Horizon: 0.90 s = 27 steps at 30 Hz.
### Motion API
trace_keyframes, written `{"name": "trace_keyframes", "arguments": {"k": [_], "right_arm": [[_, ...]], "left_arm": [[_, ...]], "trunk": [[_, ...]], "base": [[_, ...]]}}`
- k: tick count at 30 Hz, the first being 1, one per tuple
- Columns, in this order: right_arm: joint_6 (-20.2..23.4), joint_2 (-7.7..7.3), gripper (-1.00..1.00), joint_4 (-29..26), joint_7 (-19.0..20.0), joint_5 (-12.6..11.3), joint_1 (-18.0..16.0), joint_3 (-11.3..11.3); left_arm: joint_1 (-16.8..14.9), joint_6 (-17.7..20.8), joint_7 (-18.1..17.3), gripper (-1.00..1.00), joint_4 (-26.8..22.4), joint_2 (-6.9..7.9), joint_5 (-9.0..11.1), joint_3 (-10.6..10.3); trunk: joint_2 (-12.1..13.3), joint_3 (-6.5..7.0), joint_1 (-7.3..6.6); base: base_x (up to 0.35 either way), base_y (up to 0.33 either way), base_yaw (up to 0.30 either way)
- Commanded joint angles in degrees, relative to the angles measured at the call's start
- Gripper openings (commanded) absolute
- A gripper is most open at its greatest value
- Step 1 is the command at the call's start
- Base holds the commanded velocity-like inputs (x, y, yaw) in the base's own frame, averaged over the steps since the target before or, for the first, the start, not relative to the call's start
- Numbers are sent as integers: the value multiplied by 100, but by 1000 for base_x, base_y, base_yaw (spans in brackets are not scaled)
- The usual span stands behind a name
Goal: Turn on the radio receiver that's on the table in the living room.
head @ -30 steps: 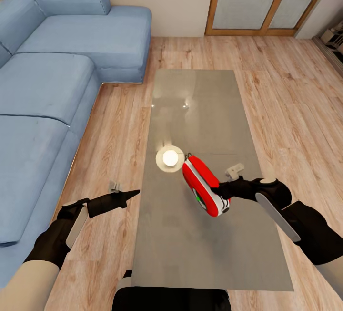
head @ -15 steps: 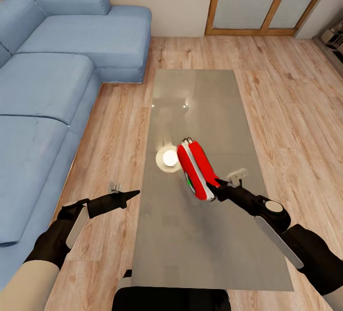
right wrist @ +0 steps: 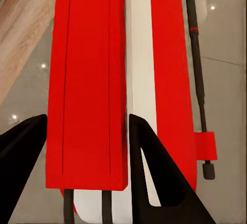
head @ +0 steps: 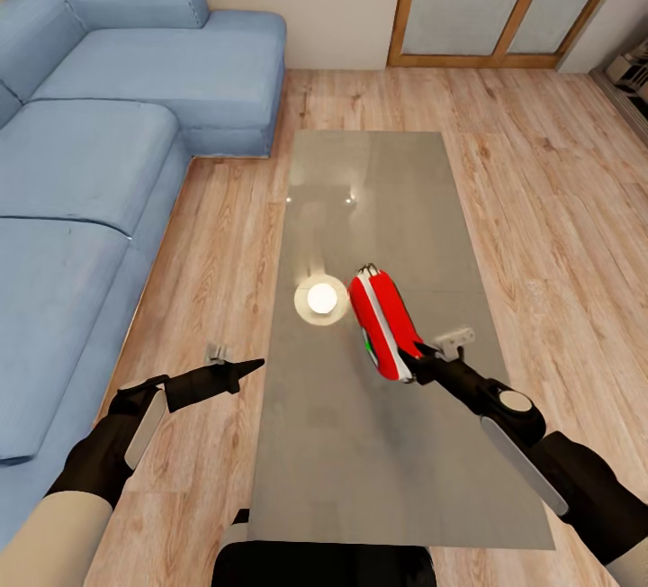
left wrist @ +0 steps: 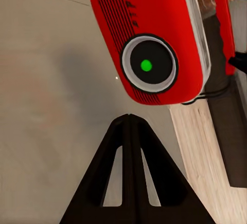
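Observation:
The red radio receiver (head: 383,321) with its white band is tilted on edge over the middle of the glossy grey-brown table (head: 369,173); whether it touches the top I cannot tell. My right gripper (head: 412,360) is shut on its near end, and in the right wrist view its fingers (right wrist: 146,154) clamp the radio's red handle (right wrist: 85,80). In the left wrist view the radio's (left wrist: 149,38) round dial face shows a green dot. My left gripper (head: 250,364) is shut on nothing, just off the table's left edge, its tip (left wrist: 128,118) pointing at the radio.
A pale round disc (head: 321,299) lies on the table just left of the radio. The blue L-shaped sofa (head: 99,164) runs along the left. Wood-framed glass doors (head: 495,2) stand at the back right. Light plank floor (head: 549,200) surrounds the table.
My right gripper has carried the radio away from me toward the disc and turned it more edge-on, with my arm now reaching from nearer. The left arm has stayed still.

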Motion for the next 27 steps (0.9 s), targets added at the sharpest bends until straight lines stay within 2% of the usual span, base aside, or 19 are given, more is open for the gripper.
{"name": "trace_keyframes", "arguments": {"k": [1,5,10,12,15,27], "right_arm": [[-4,14,-100,46,-47,-11,-2,1],[-15,45,-100,362,-127,1,-2,6],[-53,55,-100,502,-140,7,-2,9],[-148,90,-100,544,-139,7,-2,4],[-355,225,-100,782,-122,28,-2,7],[-714,307,-100,1121,-120,55,-2,41]], "left_arm": [[0,1,0,-100,1,0,0,1],[0,4,0,-100,1,2,6,3],[0,0,0,-100,1,0,8,4],[0,0,0,-100,1,-1,9,4],[0,-1,-5,-100,54,5,1,4],[0,-9,-9,-100,123,2,0,4]], "trunk": [[-1,0,0],[-1,0,0],[-1,0,0],[-1,0,0],[-1,0,0],[-1,0,0]], "base": [[0,0,0],[0,0,0],[0,0,0],[0,0,0],[0,0,0],[0,0,0]]}}
